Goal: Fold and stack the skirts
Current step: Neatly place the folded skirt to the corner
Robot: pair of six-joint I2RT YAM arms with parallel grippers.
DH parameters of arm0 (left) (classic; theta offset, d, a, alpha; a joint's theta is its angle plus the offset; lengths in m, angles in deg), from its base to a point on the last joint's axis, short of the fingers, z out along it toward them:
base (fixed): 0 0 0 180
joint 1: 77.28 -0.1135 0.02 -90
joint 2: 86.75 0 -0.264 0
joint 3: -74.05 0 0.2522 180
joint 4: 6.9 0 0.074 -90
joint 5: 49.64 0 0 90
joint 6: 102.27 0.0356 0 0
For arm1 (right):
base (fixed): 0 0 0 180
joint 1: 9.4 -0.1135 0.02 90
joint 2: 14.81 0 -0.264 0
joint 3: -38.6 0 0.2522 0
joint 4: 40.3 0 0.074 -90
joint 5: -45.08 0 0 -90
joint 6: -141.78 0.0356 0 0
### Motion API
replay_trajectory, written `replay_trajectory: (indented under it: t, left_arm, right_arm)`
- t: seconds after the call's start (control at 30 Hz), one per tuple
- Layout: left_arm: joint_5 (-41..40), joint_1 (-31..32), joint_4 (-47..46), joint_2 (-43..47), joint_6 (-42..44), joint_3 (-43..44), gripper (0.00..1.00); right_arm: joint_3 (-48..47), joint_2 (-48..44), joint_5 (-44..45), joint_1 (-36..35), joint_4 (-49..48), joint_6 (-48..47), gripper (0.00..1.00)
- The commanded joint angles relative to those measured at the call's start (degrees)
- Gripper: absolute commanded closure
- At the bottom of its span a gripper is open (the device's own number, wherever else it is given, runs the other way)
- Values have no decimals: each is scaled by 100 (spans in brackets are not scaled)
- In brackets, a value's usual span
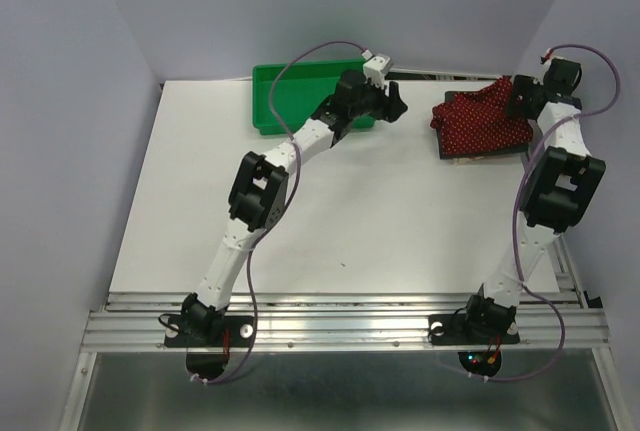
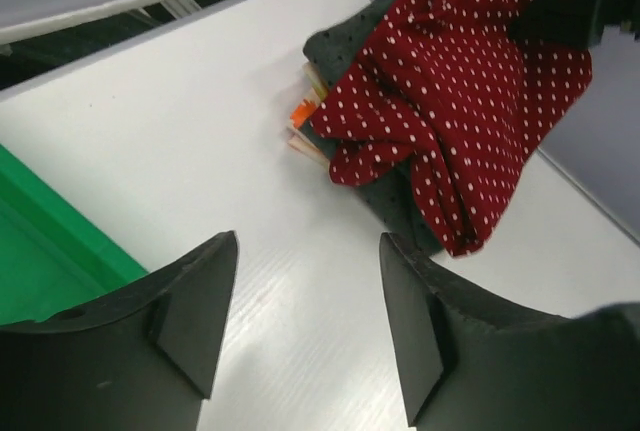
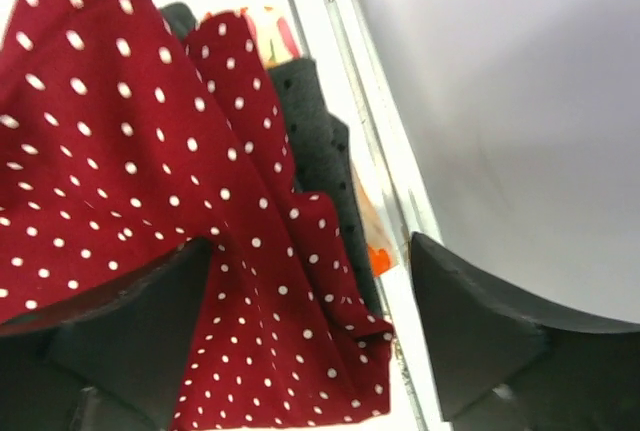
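Observation:
The skirts lie piled at the table's far right. The dark red dotted skirt [image 1: 485, 121] [image 2: 455, 101] [image 3: 150, 181] is on top, loosely bunched. Under it shows the charcoal-grey skirt [image 2: 345, 46] [image 3: 315, 151], and an edge of the orange-and-white skirt [image 2: 303, 121] [image 3: 375, 241] pokes out at the bottom. My left gripper [image 1: 398, 101] [image 2: 308, 306] hovers open over bare table just left of the pile, nothing between its fingers. My right gripper [image 1: 520, 96] [image 3: 310, 326] stands open over the pile's right side, its fingers spread above the red cloth without pinching it.
A green plastic tray [image 1: 275, 101] [image 2: 40, 261] sits at the back, behind the left arm. The table's right edge and metal rail [image 3: 350, 81] run close beside the pile. Lilac walls enclose the table on three sides.

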Motion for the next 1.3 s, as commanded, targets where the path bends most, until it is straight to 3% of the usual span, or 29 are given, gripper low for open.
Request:
replay_trajectory:
  t: [0.0,0.17,0.43,0.57,0.7,0.87,1.27]
  left_arm:
    - [470,43,464,1096,646,-778,26]
    - [672,-325,813,2194,707,-2167,16]
    - [1024,-1302,2816,2530,891,-1968,9]
    - [1208,-1671,3048,2766,971,-2203,9]
    - [1437,-2022,2916,2996,769,-2599,9]
    - [1780,-2383,2635,3163,462,-3083,10]
    - [2035,-2471,2204,3286,277,-3619,10]
  right_arm:
    - [-769,-189,-155,48,12,-232,11]
    - [-816,-610,-270,-426,-118,-723,10]
    - [-271,-797,564,-2543,-603,-2402,18]
    - [-393,-314,1267,-3211,-445,-3158,22]
    - [-1015,450,1908,-3433,99,-3905,27]
    - [-1904,1049,1901,-3485,1450,-4362,28]
    - [-1914,1304,2235,-3538,2394,-5162,21]
